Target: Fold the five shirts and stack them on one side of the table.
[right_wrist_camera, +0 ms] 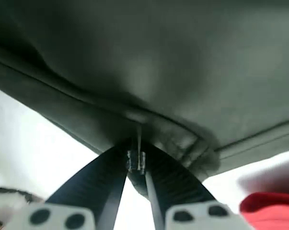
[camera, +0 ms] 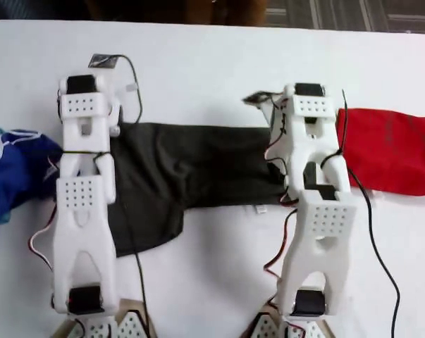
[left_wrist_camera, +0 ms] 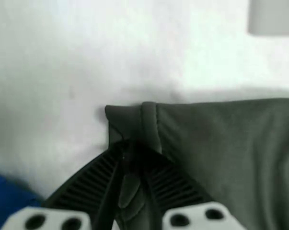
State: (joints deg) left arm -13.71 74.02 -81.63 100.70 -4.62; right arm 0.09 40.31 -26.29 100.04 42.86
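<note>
Across white table [camera: 198,56], dark grey shirt [camera: 191,169]; left gripper [left_wrist_camera: 127,153] pinches one corner, right gripper [right_wrist_camera: 135,160] clamps opposite edge; red shirt [camera: 392,151], blue shirt [camera: 18,169] flank it.

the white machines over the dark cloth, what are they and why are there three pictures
They are two small robot arms, side by side at a white table. The high view looks down on both: the left arm and the right arm. The other two pictures come from a camera on each arm's wrist, looking along its black gripper. On the table lie a dark shirt stretching from one arm to the other, a red shirt beyond the right arm and a crumpled blue shirt beyond the left one. The left gripper is shut on a hemmed corner of the dark shirt; the right gripper is shut on another edge of it.
</note>
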